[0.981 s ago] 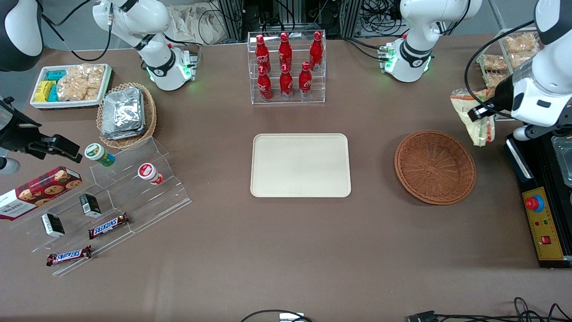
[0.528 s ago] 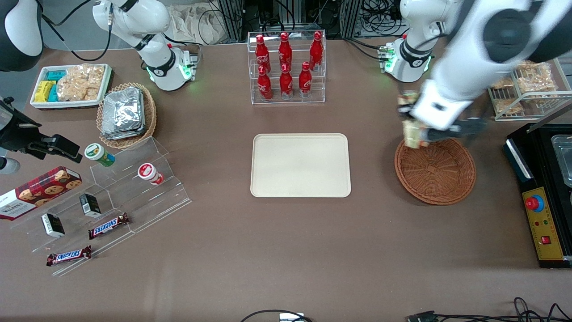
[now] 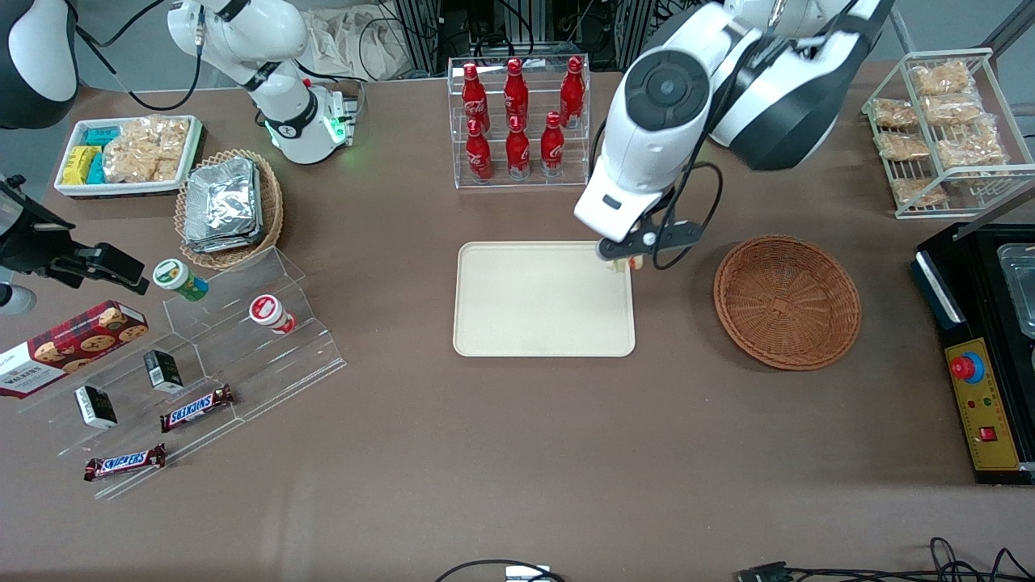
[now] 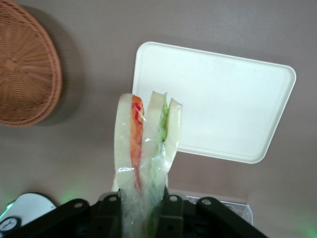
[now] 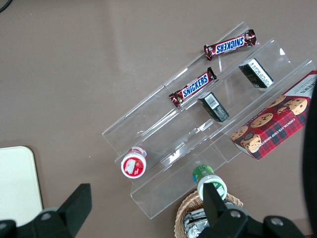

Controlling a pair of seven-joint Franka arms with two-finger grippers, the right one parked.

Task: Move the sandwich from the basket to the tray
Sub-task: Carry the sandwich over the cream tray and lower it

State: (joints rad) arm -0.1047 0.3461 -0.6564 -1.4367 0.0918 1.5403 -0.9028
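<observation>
My left gripper hangs above the corner of the beige tray that lies nearest the bottle rack and the basket. It is shut on the clear-wrapped sandwich, a wedge of white bread with red and green filling that sticks out from between the fingers. In the front view only a small pale bit of the sandwich shows under the arm. The brown wicker basket sits empty beside the tray, toward the working arm's end. In the left wrist view the tray and the basket lie below the sandwich.
A clear rack of red bottles stands farther from the front camera than the tray. Toward the parked arm's end are a tan basket of foil packets, a white snack dish and an acrylic step stand. A wire rack and a black machine stand toward the working arm's end.
The left arm has swung from the working arm's end of the table, over the basket, to the tray's corner, carrying the sandwich in its shut gripper.
</observation>
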